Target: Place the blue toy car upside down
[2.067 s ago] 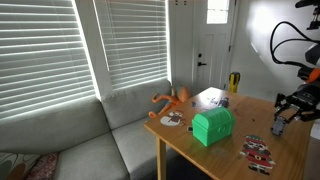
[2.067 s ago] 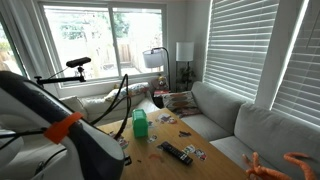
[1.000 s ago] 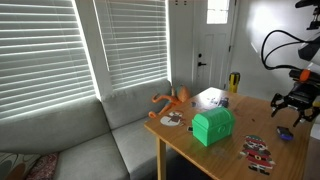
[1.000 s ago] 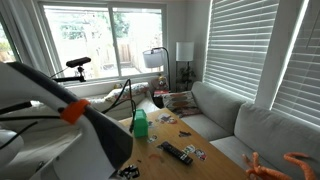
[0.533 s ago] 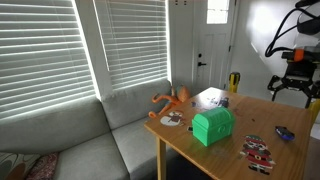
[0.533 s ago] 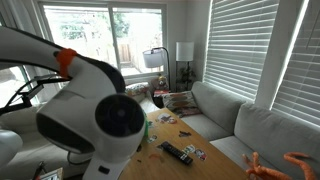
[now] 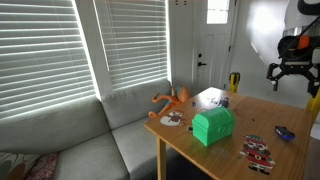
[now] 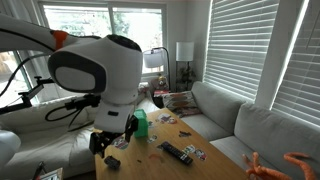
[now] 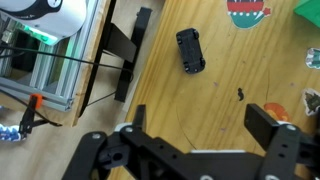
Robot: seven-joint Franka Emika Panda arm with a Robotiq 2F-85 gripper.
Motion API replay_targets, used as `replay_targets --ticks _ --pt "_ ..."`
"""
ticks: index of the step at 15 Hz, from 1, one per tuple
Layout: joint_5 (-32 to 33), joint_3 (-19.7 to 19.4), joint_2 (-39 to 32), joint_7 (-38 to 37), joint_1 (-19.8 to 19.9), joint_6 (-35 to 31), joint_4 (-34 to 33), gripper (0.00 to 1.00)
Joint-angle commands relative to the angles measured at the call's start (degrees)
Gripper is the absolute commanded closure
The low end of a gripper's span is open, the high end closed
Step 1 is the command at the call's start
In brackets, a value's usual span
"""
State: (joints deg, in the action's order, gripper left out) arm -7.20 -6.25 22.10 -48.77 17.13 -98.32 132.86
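Observation:
The blue toy car (image 9: 190, 50) is small and dark, and lies alone on the wooden table (image 9: 200, 95). From above I cannot tell which side of it faces up. In an exterior view the blue toy car (image 7: 283, 132) rests near the table's right end. My gripper (image 9: 200, 128) hangs above the table, open, with nothing between its fingers, and the car sits clear beyond the fingertips. In both exterior views the gripper (image 7: 289, 79) (image 8: 112, 140) is raised well off the tabletop.
A green box (image 7: 213, 126) (image 8: 140, 123) stands mid-table. An orange long-limbed figure (image 7: 172, 100) lies at the far corner, and a red-and-white flat toy (image 7: 258, 150) near the front edge. A remote (image 8: 178, 153) lies on the table. A grey sofa (image 7: 80, 140) adjoins it.
The gripper was low over the table with the car; it has opened, left the car on the table and risen well above it.

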Motion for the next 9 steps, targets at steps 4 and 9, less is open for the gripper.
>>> replay_targets --ticks 4,9 --pt "2.65 1.79 2.53 0.87 -2.16 0.10 -0.44 0.00" --pt "3.19 2.51 3.68 1.19 -2.61 0.12 -0.44 0.00"
